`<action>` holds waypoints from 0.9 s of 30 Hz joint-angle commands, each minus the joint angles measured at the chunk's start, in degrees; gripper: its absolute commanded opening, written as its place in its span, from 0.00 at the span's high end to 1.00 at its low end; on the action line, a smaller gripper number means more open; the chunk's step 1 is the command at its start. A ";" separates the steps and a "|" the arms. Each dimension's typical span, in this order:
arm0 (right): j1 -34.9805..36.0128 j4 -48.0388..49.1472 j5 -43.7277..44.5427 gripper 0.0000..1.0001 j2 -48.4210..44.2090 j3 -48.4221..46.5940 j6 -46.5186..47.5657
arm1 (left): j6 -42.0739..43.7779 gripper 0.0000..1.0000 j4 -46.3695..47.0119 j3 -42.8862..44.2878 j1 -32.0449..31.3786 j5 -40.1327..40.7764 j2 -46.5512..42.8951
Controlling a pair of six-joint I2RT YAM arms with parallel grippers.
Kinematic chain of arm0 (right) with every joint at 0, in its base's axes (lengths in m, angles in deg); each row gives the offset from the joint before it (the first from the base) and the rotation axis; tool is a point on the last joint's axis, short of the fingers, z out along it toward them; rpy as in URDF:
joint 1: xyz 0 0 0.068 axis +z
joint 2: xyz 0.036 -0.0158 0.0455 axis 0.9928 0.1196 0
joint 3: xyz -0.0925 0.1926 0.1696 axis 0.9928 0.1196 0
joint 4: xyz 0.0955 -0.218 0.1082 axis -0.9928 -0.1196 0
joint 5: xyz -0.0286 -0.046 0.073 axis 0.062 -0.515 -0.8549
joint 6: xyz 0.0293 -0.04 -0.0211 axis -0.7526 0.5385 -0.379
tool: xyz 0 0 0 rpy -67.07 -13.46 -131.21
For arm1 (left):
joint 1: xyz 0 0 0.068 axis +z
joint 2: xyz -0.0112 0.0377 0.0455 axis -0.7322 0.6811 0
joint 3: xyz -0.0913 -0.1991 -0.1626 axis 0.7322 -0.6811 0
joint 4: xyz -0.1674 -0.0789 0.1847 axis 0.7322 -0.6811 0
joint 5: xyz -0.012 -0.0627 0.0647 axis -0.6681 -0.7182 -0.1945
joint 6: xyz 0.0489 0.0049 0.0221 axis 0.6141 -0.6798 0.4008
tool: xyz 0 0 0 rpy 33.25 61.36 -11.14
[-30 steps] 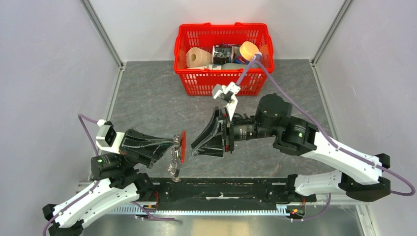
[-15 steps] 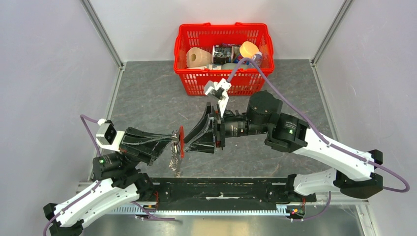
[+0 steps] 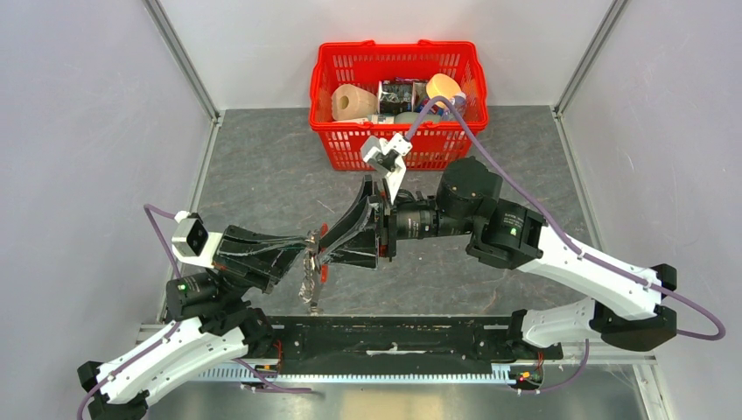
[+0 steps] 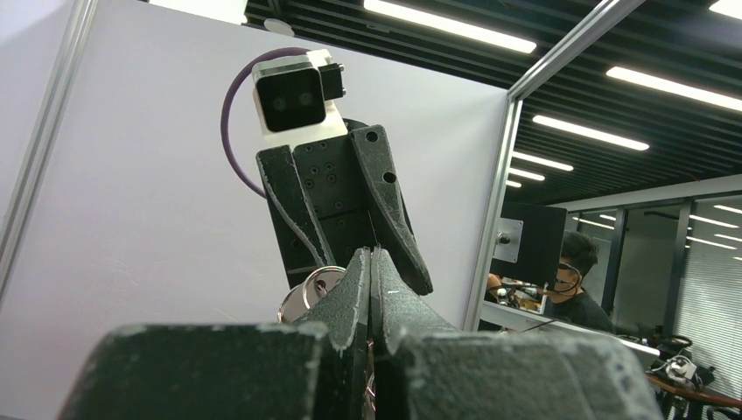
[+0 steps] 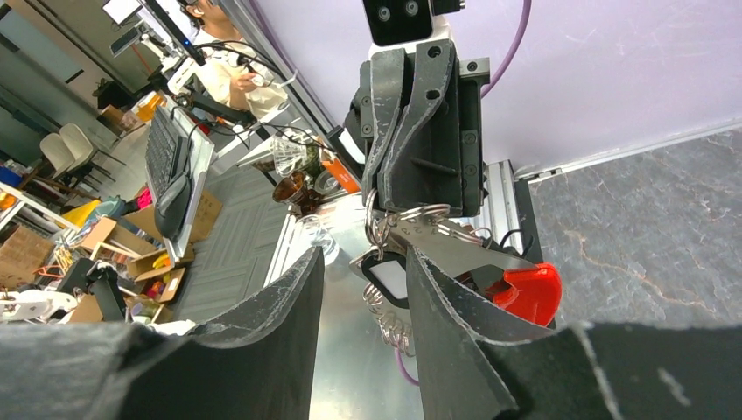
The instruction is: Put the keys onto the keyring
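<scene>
red-strapped, silvery-chained keyring (image 5: 523, 293), likely light and floppy, hangs pinched in left pincer (image 4: 372, 260); spread right pincer (image 5: 363, 262) best takes its stiff metal ring (image 5: 426, 210).

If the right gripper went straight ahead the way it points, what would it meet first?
Most likely the keyring, hanging right ahead of its open jaws from the shut left gripper; depth is hard to judge.
</scene>
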 commanded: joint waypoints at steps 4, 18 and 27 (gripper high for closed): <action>0.59 3.62 1.62 0.54 1.14 -2.72 1.48 | -0.98 0.98 2.60 -0.07 0.10 1.53 -0.95; 1.39 5.27 3.01 0.63 1.72 -2.81 3.14 | -0.71 0.98 2.15 -0.27 0.10 1.55 -1.47; 1.78 6.21 3.52 0.68 1.46 -2.48 3.34 | -0.71 0.98 2.06 -0.53 0.13 1.78 -1.72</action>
